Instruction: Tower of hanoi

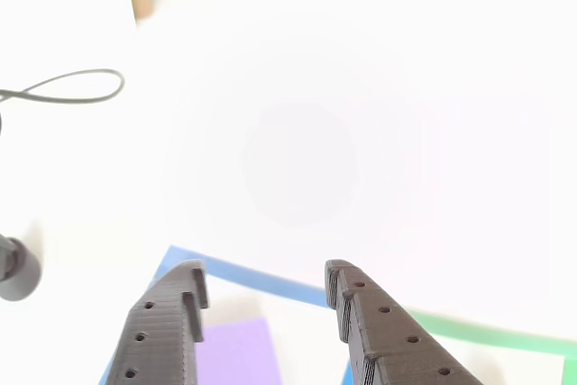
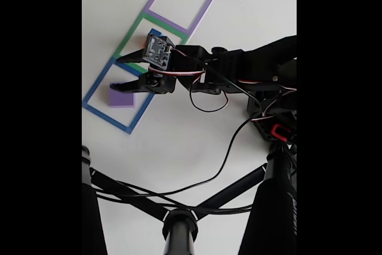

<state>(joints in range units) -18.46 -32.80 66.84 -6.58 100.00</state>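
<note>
The purple slab (image 2: 121, 98) lies flat inside the blue square outline (image 2: 95, 108); in the other view the slab (image 1: 236, 355) shows low between my fingers. My gripper (image 2: 115, 74) hovers open over that outline, nothing held, one finger by the slab's upper edge. In the other view the gripper (image 1: 266, 272) points at the blue outline's far border (image 1: 261, 279). A small blue cube (image 2: 155, 32) peeks out in the green outline (image 2: 128, 39), partly hidden behind my wrist; an orange bit (image 2: 145, 44) shows under it.
A purple outline (image 2: 179, 1) lies beyond the green one. A black stand with crossed bars (image 2: 179, 222) and cables fills the lower fixed view. In the other view a dark cable loop (image 1: 81, 87) and a black knob (image 1: 18, 270) sit at left.
</note>
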